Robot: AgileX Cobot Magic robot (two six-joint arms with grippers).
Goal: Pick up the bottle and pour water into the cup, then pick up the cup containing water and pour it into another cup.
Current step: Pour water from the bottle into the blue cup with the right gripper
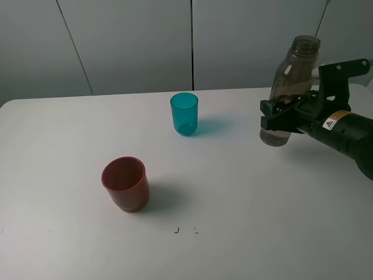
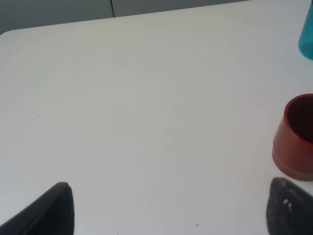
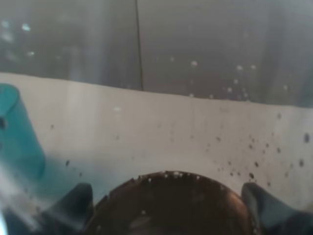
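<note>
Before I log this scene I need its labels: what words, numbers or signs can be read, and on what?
Sticker on the right arm: a triangle sign and print, too small to read.
Two dark marks on the table: too small to read.
None on the bottle, teal cup or red cup.

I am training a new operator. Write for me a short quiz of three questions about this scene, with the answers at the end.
1. Which stands nearer to the grey-brown bottle: the teal-blue cup or the red-brown cup?
2. True or false: the teal-blue cup lies on its side.
3. What is the right gripper shut on? A) the red-brown cup B) the grey-brown bottle C) nothing

Key: 1. the teal-blue cup. 2. False, it stands upright. 3. B.
</note>
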